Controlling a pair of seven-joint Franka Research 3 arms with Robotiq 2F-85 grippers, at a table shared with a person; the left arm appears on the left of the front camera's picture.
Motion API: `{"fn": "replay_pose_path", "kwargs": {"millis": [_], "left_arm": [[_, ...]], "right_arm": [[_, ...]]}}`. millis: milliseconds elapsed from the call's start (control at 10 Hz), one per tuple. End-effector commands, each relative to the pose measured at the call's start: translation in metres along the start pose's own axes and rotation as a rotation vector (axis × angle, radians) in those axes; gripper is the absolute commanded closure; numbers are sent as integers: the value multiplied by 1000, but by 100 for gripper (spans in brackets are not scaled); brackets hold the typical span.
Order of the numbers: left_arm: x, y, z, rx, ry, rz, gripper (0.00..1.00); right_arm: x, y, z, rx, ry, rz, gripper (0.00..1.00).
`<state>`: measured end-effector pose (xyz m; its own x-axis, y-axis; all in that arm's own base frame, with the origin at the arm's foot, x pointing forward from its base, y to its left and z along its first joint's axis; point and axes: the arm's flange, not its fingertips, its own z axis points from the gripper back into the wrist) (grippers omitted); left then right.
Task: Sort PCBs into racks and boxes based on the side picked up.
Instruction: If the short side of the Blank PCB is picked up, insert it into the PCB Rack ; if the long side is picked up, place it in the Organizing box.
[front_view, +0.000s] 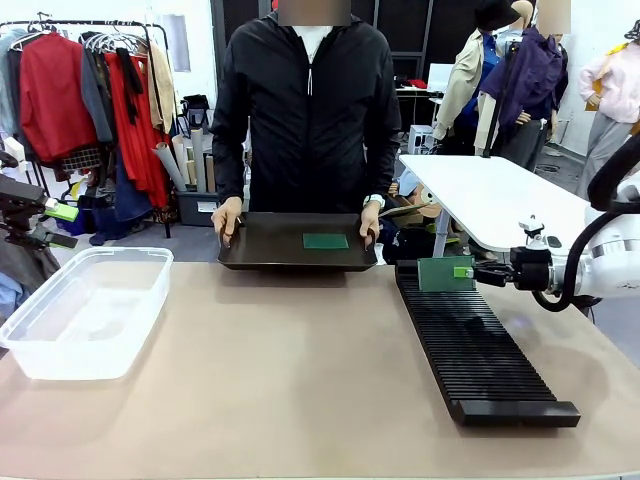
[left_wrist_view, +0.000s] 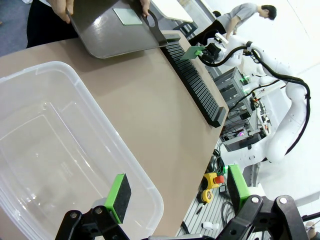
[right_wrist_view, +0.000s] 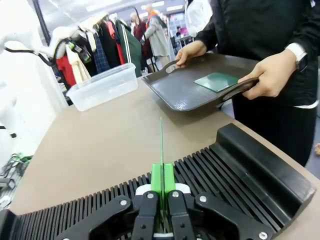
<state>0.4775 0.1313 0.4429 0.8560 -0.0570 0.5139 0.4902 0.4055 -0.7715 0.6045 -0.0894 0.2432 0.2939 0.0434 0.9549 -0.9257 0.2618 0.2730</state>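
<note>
At the left, the clear tub (front_view: 85, 310) sits empty. The left gripper (left_wrist_view: 177, 195) hangs over it with its fingers spread, holding nothing. In the middle, a person's hands (front_view: 228, 216) hold a dark tray (front_view: 265, 242) at the far side, with one green board (front_view: 326, 241) lying flat on it. To the right lies the long black rack (front_view: 480, 350). The right gripper (front_view: 478, 272) is clamped on a second board (front_view: 445, 273), which stands upright on edge at the rack's far end. I cannot tell whether its lower edge already sits in a slot. The step looks like seating it. Keep the board parallel to the ribs and lower it straight into one gap. Let go only once it stands by itself, then draw back without knocking it.
</note>
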Motion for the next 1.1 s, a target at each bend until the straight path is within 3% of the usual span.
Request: {"fn": "replay_pose_path", "kwargs": {"millis": [0,800,1000], "left_arm": [[0,-3,0,4,-1,2,0],[0,-3,0,4,-1,2,0],[0,-3,0,4,-1,2,0]], "right_arm": [[3,1,0,2,6,7,100],[0,0,0,1,2,0,100],[3,-7,2,51,-35,13,100]]}}
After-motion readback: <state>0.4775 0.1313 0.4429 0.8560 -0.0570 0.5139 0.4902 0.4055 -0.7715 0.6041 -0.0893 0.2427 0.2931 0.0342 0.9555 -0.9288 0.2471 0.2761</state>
